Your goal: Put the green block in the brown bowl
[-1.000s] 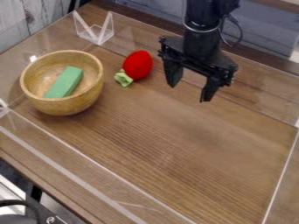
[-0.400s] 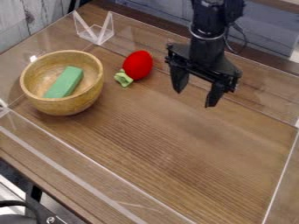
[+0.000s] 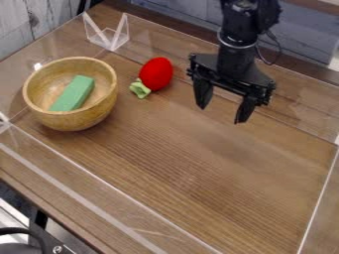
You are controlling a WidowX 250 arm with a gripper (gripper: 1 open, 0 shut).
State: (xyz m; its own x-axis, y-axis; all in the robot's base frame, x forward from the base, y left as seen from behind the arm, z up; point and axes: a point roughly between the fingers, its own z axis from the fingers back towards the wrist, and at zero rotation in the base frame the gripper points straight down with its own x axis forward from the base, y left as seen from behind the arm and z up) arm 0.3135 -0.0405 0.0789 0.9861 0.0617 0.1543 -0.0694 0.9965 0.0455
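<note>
Gripper (image 3: 224, 100) spread wide, two black fingers pointing straight down, tips clearly apart. Nothing between them; nothing held. Left finger (image 3: 204, 95) and right finger tip both over bare wood, right of centre on the far half of the table (image 3: 199, 189). Whether tips hover or graze the surface cannot be told from this single view. Black arm rising from the gripper toward the top edge of the picture.

Green block (image 3: 74, 93) lying inside the brown bowl (image 3: 40, 114), at far left of the table. Resting flat on the bowl's floor, broad face up. Long axis running diagonally: near end toward the lower left, far end toward the upper right, roughly aimed at the bowl's far right rim. Block well apart from the gripper, with the red item between the two.

Red strawberry-shaped toy (image 3: 157, 72) just right of the bowl, near but not touching its rim as far as can be seen. Small pale green piece (image 3: 139, 89) at its lower left end, touching it, lying on the wood between toy and bowl.

Clear plastic stand (image 3: 106, 33) at far left, behind the bowl, upright, V-shaped in outline. Clear low wall (image 3: 79, 198) framing the table's near and left edges.
</note>
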